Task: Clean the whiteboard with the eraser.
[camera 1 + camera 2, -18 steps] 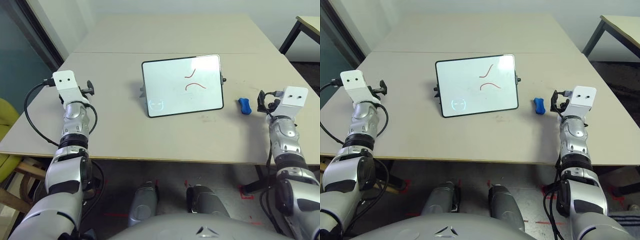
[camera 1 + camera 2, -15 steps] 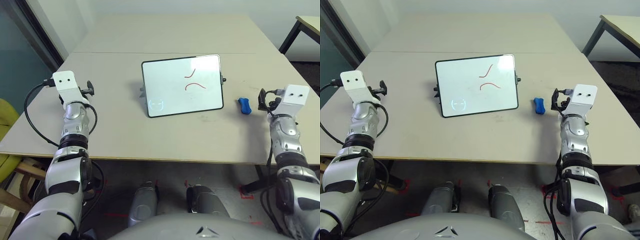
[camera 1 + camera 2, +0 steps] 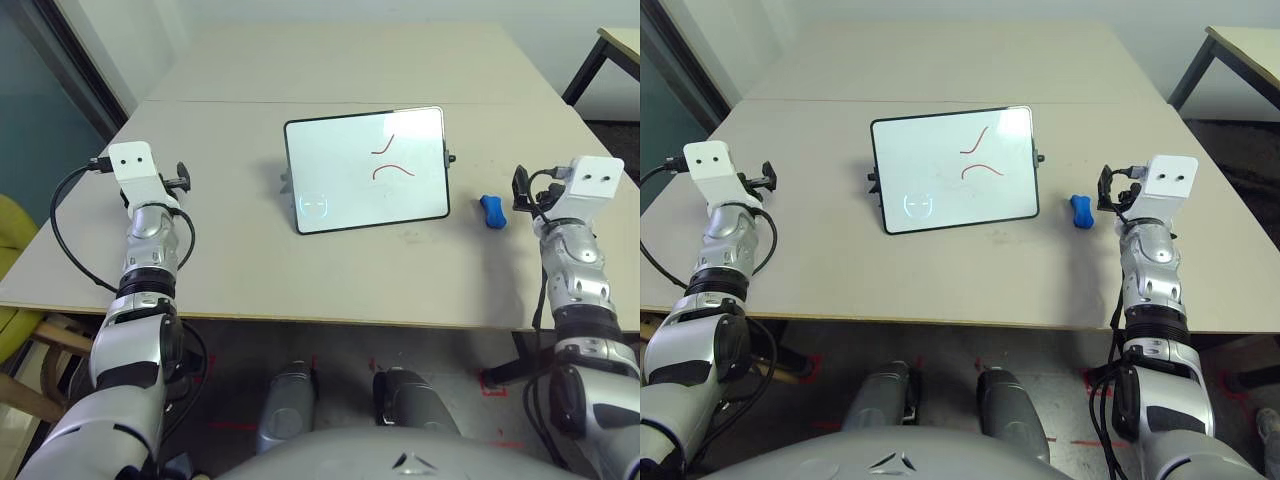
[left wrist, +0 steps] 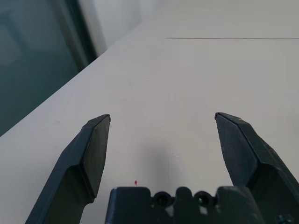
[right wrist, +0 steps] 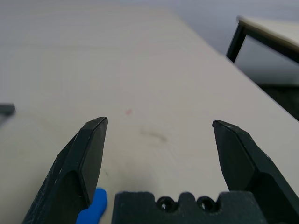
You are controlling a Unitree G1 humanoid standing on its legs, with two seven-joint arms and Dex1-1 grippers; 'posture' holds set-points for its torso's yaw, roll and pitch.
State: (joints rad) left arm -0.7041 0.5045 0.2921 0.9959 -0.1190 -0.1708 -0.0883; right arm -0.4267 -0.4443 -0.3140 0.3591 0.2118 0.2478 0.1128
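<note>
Whiteboard point(image 3: 366, 170), glossy with a thin black frame and rounded corners, stands propped mid-table point(image 3: 250, 270), bearing two red squiggles. Right of it lies the small blue eraser point(image 3: 492, 212), just beside the right end effector point(image 5: 159, 140), spread wide. Left end effector point(image 4: 163, 135), also wide, sits far left.

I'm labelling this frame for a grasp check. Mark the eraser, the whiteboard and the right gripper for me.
eraser point(image 3: 491, 212), left eye view, middle of the blue block.
whiteboard point(image 3: 340, 165), left eye view, bare white face left of the red squiggles.
right gripper point(image 5: 159, 140), right wrist view, midway between its open fingertips.
</note>
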